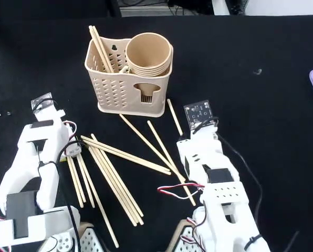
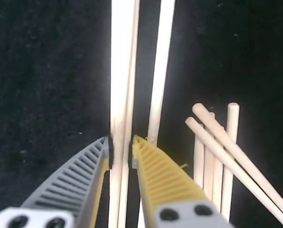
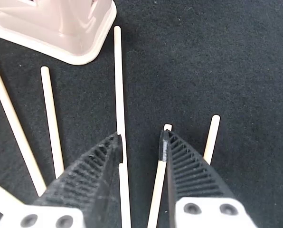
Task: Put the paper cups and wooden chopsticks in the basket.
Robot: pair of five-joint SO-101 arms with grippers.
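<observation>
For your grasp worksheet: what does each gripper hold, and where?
Left gripper pinches one chopstick along its shaft; right gripper, open, holds nothing.

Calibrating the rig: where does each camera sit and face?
High view: fixed overhead, looking down on the black table, beige perforated plastic basket and stacked tan paper cups; white left arm and right arm show.
Left wrist view: on that arm, facing down past the left gripper, shut on a pale wooden chopstick.
Right wrist view: on that arm, facing down past the open right gripper at loose chopsticks and the basket's base.
Shared: high and right wrist views both show the basket.
</observation>
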